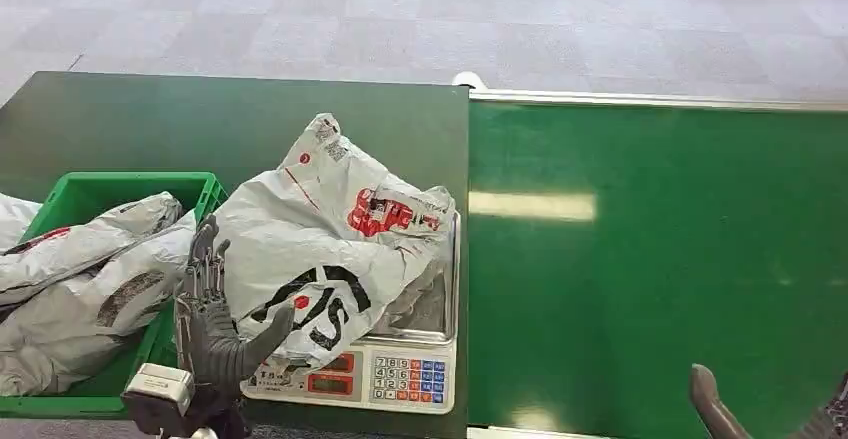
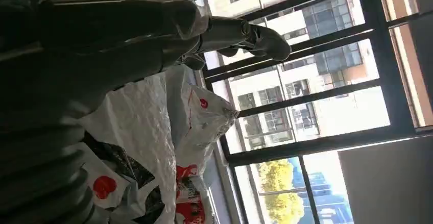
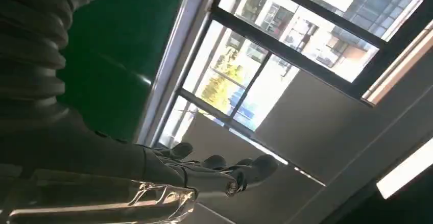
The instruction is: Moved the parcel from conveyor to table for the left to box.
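Note:
A white plastic parcel (image 1: 330, 244) with red and black print lies on the scale (image 1: 400, 369) on the dark green table (image 1: 200, 119). My left hand (image 1: 215, 314) stands open just left of the parcel, fingers up, thumb reaching toward its lower edge. The left wrist view has the parcel (image 2: 153, 132) close beside my left hand (image 2: 153, 35), whose fingers are spread. My right hand (image 1: 720, 409) is low at the front right over the green conveyor (image 1: 650, 259), open and holding nothing. The right wrist view has my right hand (image 3: 204, 170) with its fingers extended.
A green crate (image 1: 185, 191) at the left holds several grey and white parcels (image 1: 90, 279). The scale's keypad (image 1: 405, 379) faces the front edge. The conveyor's metal rail (image 1: 650, 101) runs along the far side, with grey floor beyond.

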`<action>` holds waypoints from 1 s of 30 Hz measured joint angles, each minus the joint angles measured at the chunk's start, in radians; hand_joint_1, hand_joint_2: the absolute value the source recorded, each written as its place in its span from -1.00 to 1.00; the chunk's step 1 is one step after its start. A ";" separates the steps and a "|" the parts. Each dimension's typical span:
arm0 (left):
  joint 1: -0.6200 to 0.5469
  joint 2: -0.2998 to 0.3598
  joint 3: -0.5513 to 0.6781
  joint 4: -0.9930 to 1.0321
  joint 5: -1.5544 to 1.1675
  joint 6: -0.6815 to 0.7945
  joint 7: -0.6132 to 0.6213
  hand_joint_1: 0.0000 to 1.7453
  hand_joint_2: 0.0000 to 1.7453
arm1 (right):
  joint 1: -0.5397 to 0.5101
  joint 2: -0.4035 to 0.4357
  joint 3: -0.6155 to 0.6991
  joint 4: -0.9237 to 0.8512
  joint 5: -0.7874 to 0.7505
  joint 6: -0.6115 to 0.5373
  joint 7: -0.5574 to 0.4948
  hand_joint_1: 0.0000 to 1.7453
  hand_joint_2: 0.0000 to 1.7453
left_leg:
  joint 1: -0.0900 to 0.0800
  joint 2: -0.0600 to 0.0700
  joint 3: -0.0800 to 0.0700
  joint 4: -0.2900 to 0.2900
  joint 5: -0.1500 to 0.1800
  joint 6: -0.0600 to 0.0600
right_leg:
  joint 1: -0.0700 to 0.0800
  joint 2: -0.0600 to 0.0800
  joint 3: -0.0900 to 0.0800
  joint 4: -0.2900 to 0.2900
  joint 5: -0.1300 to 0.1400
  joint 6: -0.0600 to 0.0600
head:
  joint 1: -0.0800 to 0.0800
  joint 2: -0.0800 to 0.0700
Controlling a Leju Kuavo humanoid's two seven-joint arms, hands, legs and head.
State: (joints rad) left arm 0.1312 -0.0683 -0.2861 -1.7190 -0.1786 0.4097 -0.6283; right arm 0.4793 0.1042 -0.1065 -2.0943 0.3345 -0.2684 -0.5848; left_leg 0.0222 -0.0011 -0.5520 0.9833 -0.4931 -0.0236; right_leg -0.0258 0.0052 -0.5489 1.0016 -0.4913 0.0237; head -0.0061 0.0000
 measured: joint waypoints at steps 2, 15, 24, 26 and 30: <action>0.009 0.004 0.002 -0.013 -0.013 -0.006 0.004 -1.00 1.00 | 0.029 0.035 -0.030 -0.006 -0.009 0.038 -0.015 -1.00 1.00 | 0.000 0.000 0.000 0.000 0.000 0.000 | 0.000 0.000 0.001 0.000 0.000 0.000 | 0.000 0.000; -0.061 0.050 0.027 -0.031 -0.300 -0.046 0.183 -1.00 1.00 | 0.016 0.139 -0.039 0.047 0.112 0.137 -0.030 -1.00 1.00 | 0.000 0.000 0.005 0.000 0.001 0.000 | 0.000 0.000 0.005 0.000 0.000 0.000 | 0.000 0.000; -0.179 0.085 0.096 0.055 -0.289 -0.106 0.325 -1.00 1.00 | -0.057 0.128 0.065 0.091 0.140 0.127 0.017 -1.00 1.00 | 0.000 0.000 0.005 0.000 0.002 0.000 | 0.000 0.000 0.006 0.000 0.001 0.000 | 0.000 0.000; -0.188 0.089 0.098 0.063 -0.305 -0.107 0.341 -1.00 1.00 | -0.063 0.126 0.077 0.097 0.140 0.127 0.020 -1.00 1.00 | 0.000 0.000 0.005 0.000 0.002 0.000 | 0.000 0.000 0.005 0.000 0.001 0.000 | 0.000 0.000; -0.242 0.093 0.086 0.097 -0.401 -0.116 0.378 -1.00 1.00 | -0.095 0.120 0.102 0.110 0.142 0.138 0.031 -1.00 1.00 | 0.000 0.000 0.004 0.000 0.002 0.000 | 0.000 0.000 0.005 0.000 0.001 0.000 | 0.000 0.000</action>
State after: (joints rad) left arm -0.1113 0.0248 -0.2003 -1.6216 -0.5800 0.2933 -0.2502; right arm 0.3848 0.2243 -0.0042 -1.9848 0.4761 -0.1304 -0.5539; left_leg 0.0221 -0.0013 -0.5478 0.9834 -0.4915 -0.0233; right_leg -0.0259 0.0051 -0.5443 1.0019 -0.4907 0.0237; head -0.0057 0.0000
